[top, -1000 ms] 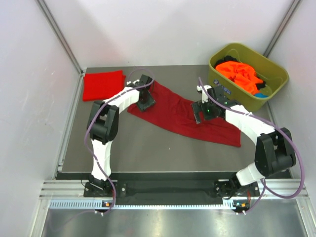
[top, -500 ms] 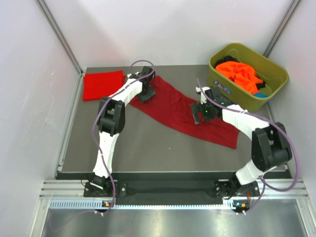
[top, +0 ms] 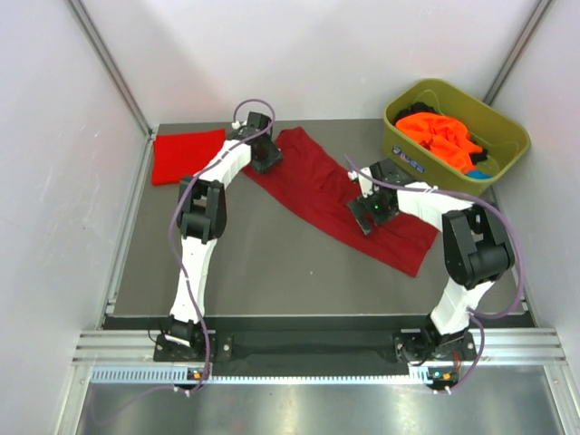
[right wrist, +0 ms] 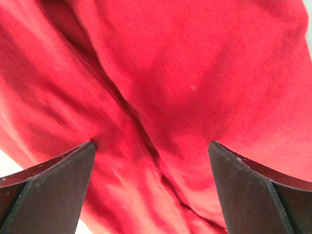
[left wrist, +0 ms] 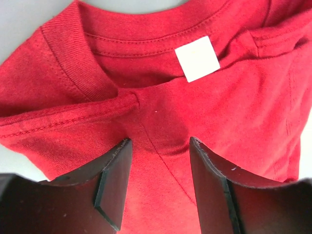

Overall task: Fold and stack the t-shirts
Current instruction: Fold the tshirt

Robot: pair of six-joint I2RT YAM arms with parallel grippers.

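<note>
Crimson t-shirt [top: 317, 190] lies creased, white neck label [left wrist: 197, 58] showing; left fingers [left wrist: 114, 185] part open on it, right fingers [right wrist: 48, 180] spread

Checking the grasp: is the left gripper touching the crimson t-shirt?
Touching. In the left wrist view, both fingers of the left gripper sit against the crimson t-shirt, with cloth puckered up between them.
</note>
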